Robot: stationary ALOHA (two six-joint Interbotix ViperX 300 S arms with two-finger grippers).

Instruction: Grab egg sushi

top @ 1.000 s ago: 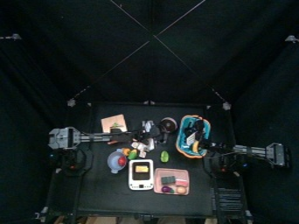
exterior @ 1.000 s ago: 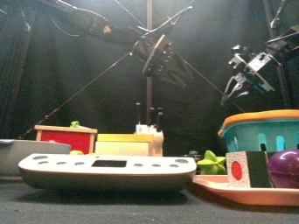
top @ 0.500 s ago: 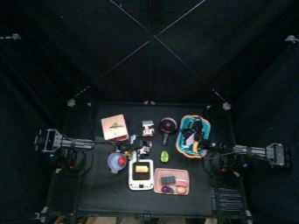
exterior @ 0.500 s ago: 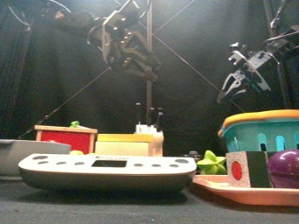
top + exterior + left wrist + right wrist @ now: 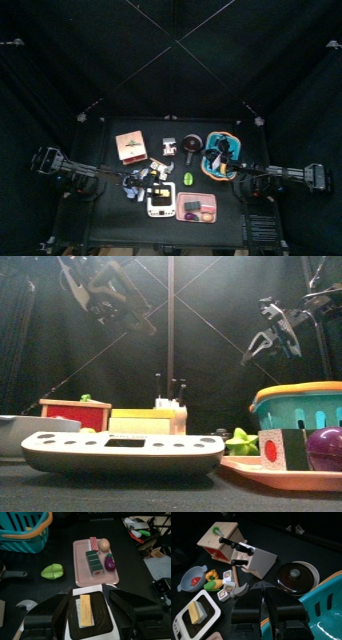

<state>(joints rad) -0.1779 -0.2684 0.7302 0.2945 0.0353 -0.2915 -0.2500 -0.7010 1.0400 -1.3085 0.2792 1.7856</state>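
At the desk's point(image 5: 80, 488) front edge lies the egg sushi point(image 5: 147, 422): a pale yellow rectangular slab, longer than it is wide, resting flat on the dark top of a white oblong base point(image 5: 120, 451) with rounded ends. From above the egg sushi point(image 5: 160, 193) shows as a yellow patch framed in white, left of the desk's middle line. Just beside the base, on its right, sits the pink tray point(image 5: 267, 470) holding a purple piece, a dark green block and other small bits. The left end effector point(image 5: 89, 594) hangs above the egg sushi point(image 5: 85, 610) with its jaws spread wide and nothing between them, not touching it; seen from the front it is high up at the left point(image 5: 120, 306). Further back stand a teal basket point(image 5: 307, 406) on the right and a red wooden box point(image 5: 74, 413) on the left. The right end effector point(image 5: 267, 341) hangs high over the basket side, well apart from the sushi; how far it is open cannot be told.
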